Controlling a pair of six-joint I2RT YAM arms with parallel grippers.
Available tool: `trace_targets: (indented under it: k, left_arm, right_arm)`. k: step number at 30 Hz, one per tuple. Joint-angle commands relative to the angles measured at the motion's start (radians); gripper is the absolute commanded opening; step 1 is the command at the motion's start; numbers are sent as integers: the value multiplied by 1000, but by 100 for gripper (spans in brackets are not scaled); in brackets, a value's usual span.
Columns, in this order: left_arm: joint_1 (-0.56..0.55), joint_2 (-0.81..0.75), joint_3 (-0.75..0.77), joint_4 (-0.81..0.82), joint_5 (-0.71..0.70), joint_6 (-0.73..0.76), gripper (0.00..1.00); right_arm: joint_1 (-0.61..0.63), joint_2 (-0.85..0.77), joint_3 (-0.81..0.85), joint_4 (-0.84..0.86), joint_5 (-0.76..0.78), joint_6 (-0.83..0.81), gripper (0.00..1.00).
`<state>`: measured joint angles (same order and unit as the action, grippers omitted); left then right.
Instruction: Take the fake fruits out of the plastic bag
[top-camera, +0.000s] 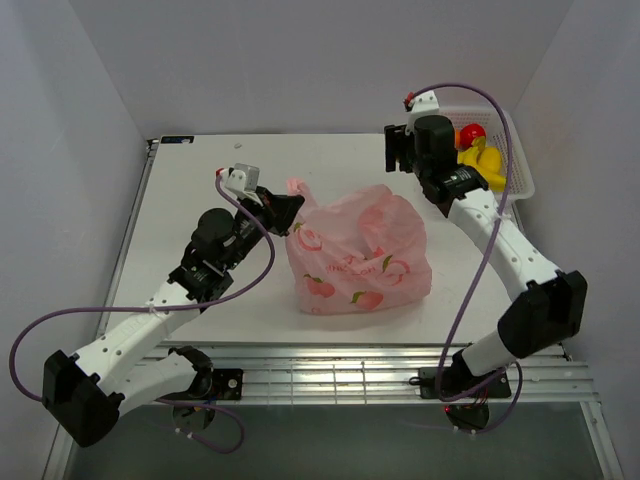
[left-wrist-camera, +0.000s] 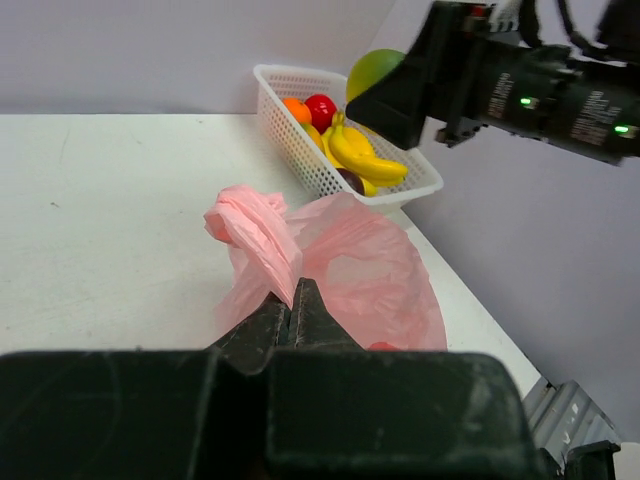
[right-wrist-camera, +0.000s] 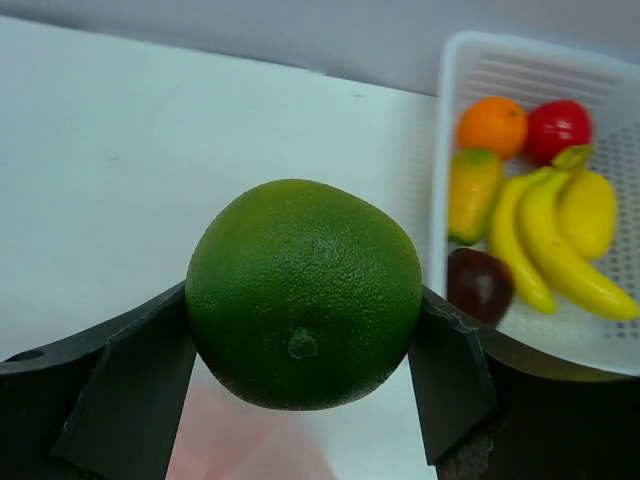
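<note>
Several fake fruits (right-wrist-camera: 560, 250) in white basket (right-wrist-camera: 530, 62), green one (right-wrist-camera: 303, 270) in right hand (right-wrist-camera: 305, 335)

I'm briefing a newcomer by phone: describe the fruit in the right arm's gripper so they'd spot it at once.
Find the white lattice plastic basket at the white table's far right corner. Beside it, the right gripper holds a round, dimpled plastic fruit. It alone is green all over; the basket's fruits are orange, red, yellow or dark.

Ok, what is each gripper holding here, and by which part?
The left gripper pinches the plastic bag by its bunched handle. The right gripper clamps a green round fruit across its sides, one finger on each.
</note>
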<state>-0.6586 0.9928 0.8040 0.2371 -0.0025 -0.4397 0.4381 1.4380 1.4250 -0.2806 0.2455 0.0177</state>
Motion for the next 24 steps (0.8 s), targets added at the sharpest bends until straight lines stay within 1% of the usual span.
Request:
trace_targets:
  k: [1, 2, 3, 5, 6, 8, 9, 11, 12, 14, 15, 16, 18, 19, 20, 23, 24]
  left_arm:
    - [-3, -28, 49, -48, -71, 35, 0]
    - [-4, -31, 53, -56, -82, 44, 0]
    - [-4, -34, 61, -64, -91, 45, 0]
    - [-4, -33, 72, -93, -123, 48, 0]
    - [-4, -31, 81, -107, -132, 48, 0]
    - [-4, -23, 86, -116, -148, 47, 0]
    - [-4, -20, 89, -120, -152, 44, 0]
    - [-3, -3, 104, -137, -160, 44, 0]
    - [-4, 6, 112, -142, -163, 47, 0]
    - [-4, 35, 144, -165, -177, 64, 0]
    - [-3, 44, 155, -173, -186, 68, 0]
    - [-4, 55, 171, -176, -195, 79, 0]
    - [-3, 85, 188, -183, -231, 87, 0]
    - [-3, 98, 211, -185, -244, 94, 0]
    - [-3, 127, 224, -189, -257, 98, 0]
    - [13, 181, 289, -196, -316, 107, 0]
    - [36, 222, 308, -196, -327, 108, 0]
  right_arm:
    - [-60, 152, 90, 133, 412, -76, 43]
    - [-74, 191, 156, 132, 434, -99, 43]
    - [-88, 264, 184, 133, 451, -104, 43]
    - [-133, 329, 231, 144, 437, -107, 44]
    - [-148, 388, 276, 146, 425, -88, 44]
    - [-180, 442, 313, 171, 451, -75, 45]
    - [-188, 488, 333, 191, 525, -65, 45]
    - [-211, 524, 339, 248, 596, -62, 50]
    - [-219, 556, 342, 291, 662, -52, 51]
    - [-243, 590, 353, 316, 702, -35, 55]
    - [-257, 596, 353, 333, 737, -26, 69]
    - [-262, 601, 344, 351, 761, -25, 80]
    - [-269, 605, 325, 394, 811, -44, 95]
    - [-268, 602, 289, 482, 810, -82, 90]
    - [-268, 598, 282, 491, 798, -81, 90]
    - [-268, 601, 314, 423, 764, -79, 90]
    - [-268, 596, 324, 397, 724, -73, 90]
